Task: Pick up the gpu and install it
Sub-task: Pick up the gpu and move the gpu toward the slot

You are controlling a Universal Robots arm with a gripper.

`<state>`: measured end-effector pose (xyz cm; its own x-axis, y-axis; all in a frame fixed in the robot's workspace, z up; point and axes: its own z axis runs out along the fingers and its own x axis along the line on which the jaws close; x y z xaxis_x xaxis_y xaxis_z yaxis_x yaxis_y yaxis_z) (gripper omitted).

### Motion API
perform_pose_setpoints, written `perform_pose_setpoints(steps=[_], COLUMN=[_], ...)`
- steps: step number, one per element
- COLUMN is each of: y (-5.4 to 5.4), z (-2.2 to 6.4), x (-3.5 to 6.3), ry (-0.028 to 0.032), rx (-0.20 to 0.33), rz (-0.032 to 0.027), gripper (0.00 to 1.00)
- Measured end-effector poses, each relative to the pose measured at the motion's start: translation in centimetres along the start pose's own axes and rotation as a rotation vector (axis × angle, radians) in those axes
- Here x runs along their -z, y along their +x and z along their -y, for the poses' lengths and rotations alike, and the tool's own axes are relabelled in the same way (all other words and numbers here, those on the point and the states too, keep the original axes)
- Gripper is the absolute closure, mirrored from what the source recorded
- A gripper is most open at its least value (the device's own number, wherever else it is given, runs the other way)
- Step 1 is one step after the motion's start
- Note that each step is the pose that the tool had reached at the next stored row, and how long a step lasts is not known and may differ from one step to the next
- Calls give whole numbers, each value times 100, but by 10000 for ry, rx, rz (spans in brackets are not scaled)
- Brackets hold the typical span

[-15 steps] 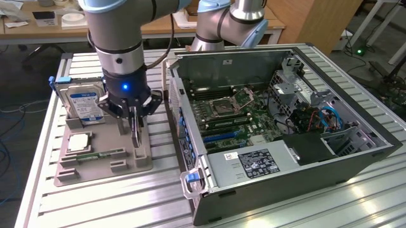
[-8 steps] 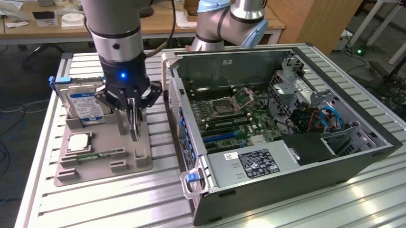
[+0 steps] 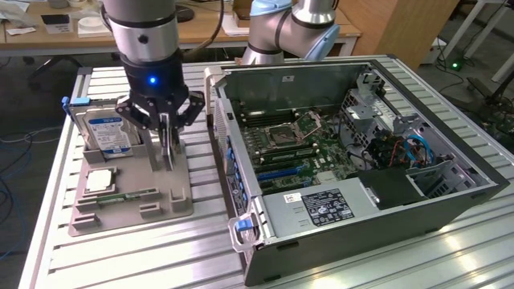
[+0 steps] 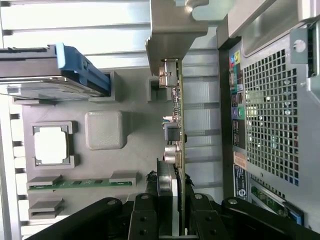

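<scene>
The black end effector (image 3: 165, 141) (image 4: 172, 202) is clamped on the gpu (image 3: 168, 155) (image 4: 179, 125), a finger pressed to each flat side; the gpu is a thin card held on edge, with a green board, small metal parts along one face and a bent silver end bracket; whether its lower edge has cleared the holder I cannot tell.

Directly beneath the end effector lies a grey moulded plastic holder (image 3: 132, 208) (image 4: 130, 100), matte, with raised blocks and slots; on the end effector's side toward the exterior view's left, its upright slot holds a silver hard drive (image 3: 108, 135) (image 4: 40, 75) with a blue-and-white label and a blue plastic handle (image 3: 78, 102) (image 4: 82, 70); a square recess beside that holds a flat silver chip (image 3: 98, 179) (image 4: 50, 145); a narrow slot next to it holds a slim green memory stick (image 3: 120, 197) (image 4: 80, 183).

The holder rests on a table (image 3: 161, 253) (image 4: 75, 25) of ribbed aluminium slats.

On the end effector's other side, toward the exterior view's right, stands an open dark metal computer case (image 3: 241, 180) (image 4: 270, 110) with a perforated rear panel; inside lie a green motherboard (image 3: 297, 144), a grey power supply (image 3: 321, 208) bearing a black label, and blue cables (image 3: 418, 147) farther off.
</scene>
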<state>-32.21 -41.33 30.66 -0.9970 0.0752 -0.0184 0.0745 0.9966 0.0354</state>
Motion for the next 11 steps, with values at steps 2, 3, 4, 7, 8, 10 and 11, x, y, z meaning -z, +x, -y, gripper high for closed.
perform_pose_setpoints(steps=[2, 3, 4, 7, 8, 10, 11], y=[-1, -2, -3, -4, -4, -5, -6], z=[-2, -4, -5, -7, -8, -10, -11], x=[68, 102, 134, 207, 228, 281, 314], ry=[-1, -3, -5, -5, -6, -6, -6], rx=[0, 0, 0, 1, 0, 0, 0], rz=[0, 1, 1, 0, 0, 0, 0], gripper=[72, 72, 72, 72, 72, 72, 72])
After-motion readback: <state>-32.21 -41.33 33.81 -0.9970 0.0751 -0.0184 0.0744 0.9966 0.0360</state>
